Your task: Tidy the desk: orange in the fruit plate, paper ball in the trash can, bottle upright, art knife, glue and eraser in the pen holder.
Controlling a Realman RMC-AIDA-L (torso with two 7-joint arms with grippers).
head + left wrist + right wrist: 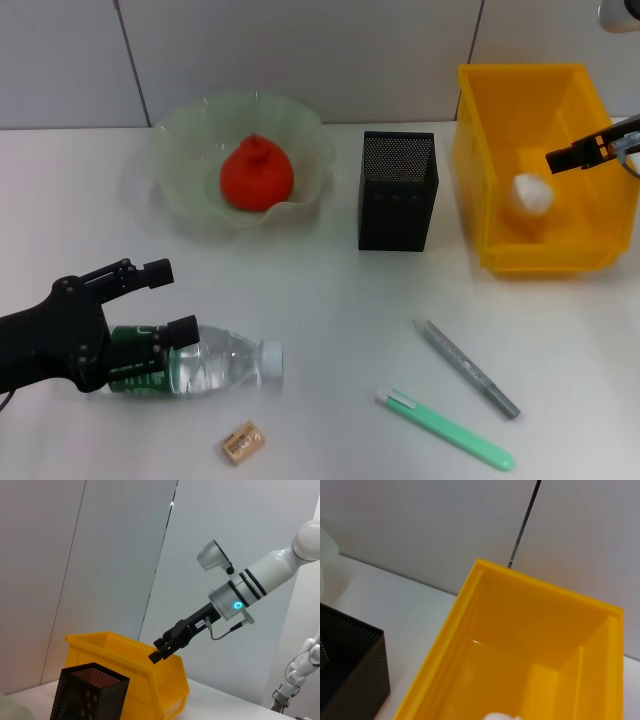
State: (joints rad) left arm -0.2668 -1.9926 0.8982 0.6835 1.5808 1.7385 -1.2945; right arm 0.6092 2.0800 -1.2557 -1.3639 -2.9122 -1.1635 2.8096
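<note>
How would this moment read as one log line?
orange: in fruit plate | paper ball: in trash can | left hand: above lying bottle | right hand: above trash can

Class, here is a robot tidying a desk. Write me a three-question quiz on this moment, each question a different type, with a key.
1. True or false: the orange lies in the fruit plate.
2. Where is the paper ball? A) on the desk B) inside the trash can C) in the pen holder
3. Fill in: the left gripper is above the lying ____, while the right gripper is over the trash can.

Key: 1 true; 2 B; 3 bottle.
</note>
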